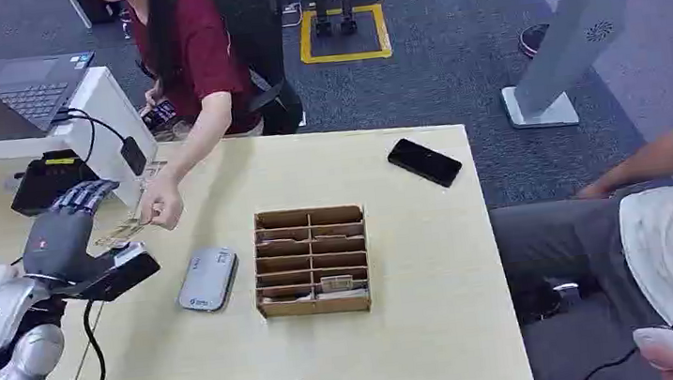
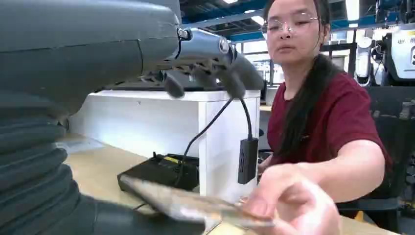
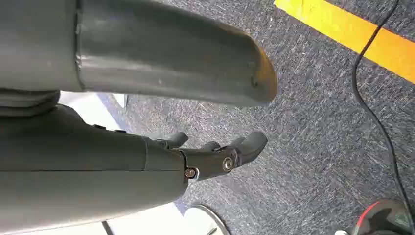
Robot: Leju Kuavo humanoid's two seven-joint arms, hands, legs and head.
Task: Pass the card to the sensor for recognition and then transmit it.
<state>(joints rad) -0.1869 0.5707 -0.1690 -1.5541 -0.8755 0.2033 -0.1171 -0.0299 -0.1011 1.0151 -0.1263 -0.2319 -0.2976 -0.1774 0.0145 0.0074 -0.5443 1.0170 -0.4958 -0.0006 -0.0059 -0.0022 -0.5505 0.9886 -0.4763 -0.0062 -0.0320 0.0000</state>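
I have my left hand [image 1: 69,239] raised over the left part of the counter [image 1: 423,332], with a person's hand [image 1: 163,206] meeting it from the far side. The card [image 1: 120,232] sits between the two: the person pinches its far end, and its near end reaches to my thumb, though I cannot tell whether my fingers [image 2: 235,78] actually bear on it. In the left wrist view those fingers arch apart above the card [image 2: 191,205], curled at the tips, with clear air between them and the card.

Just to the right of my hand lies the grey sensor [image 1: 207,279], flat on the counter, and beside that the wooden divided box [image 1: 312,260], near but not touching. A black phone [image 1: 424,162] lies well apart near the far right edge. Behind my hand stand a black terminal [image 1: 44,181] and a white stand [image 1: 108,120] with a cable adapter hanging off it, hemming in the left rear. The right half of the counter and its near edge give bare room.

My right hand [image 3: 215,156] hangs over grey carpet [image 3: 313,122], fingers loosely curled and holding nothing.
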